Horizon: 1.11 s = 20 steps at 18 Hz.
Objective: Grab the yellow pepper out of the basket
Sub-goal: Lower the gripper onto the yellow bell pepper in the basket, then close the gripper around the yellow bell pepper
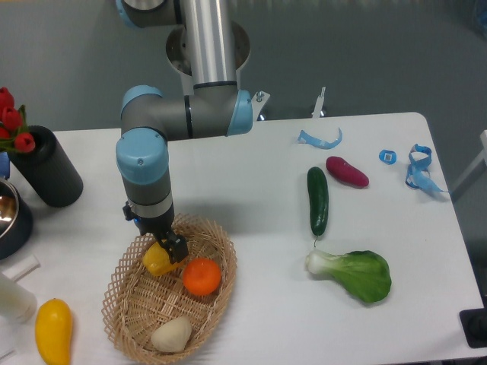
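Pepper (156,260) sits in the upper left part of the basket (221,293), with the orange fruit (202,277) just beside it on the right and a pale lumpy piece (171,334) lower down in the same basket. Its skin looks glossy and its shape blocky and lobed, so I judge it a light, hollow, fairly stiff plastic piece that could slip or squirt sideways if squeezed on a rounded lobe; the best hold seems to be across its middle, fingers set in the grooves between lobes. The gripper (173,248) is down at the pepper's upper right edge, its dark fingers partly covering it, but whether they are pinching the pepper or just spread around it I cannot tell from this view. The orange crowds 1 side, leaving little room for a finger there. Outside the basket, a smooth yellow squash (53,328) lies on the table (251,220) to the lower left, and a cucumber (317,200), a purple piece (347,171) and a bok choy (354,272) lie well apart to the right.
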Tool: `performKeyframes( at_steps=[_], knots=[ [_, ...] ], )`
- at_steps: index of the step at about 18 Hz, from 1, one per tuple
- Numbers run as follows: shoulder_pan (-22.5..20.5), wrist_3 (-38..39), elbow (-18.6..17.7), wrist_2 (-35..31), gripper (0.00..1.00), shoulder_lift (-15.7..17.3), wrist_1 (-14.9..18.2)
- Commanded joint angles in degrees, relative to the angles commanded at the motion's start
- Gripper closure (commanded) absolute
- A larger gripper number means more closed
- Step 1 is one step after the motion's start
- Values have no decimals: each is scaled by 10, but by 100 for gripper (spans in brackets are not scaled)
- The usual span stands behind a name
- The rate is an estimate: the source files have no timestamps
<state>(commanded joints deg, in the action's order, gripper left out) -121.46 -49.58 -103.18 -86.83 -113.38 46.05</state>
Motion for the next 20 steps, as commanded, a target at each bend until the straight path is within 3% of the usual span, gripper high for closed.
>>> performKeyframes(
  at_steps=[9, 11, 16, 20],
  knots=[
    [0, 14, 3, 0, 2, -11, -2],
    [0, 14, 3, 1, 29, -10, -1],
    [0, 15, 9, 0, 72, -12, -1],
    [-1, 16, 16, 1, 77, -9, -1]
  ],
)
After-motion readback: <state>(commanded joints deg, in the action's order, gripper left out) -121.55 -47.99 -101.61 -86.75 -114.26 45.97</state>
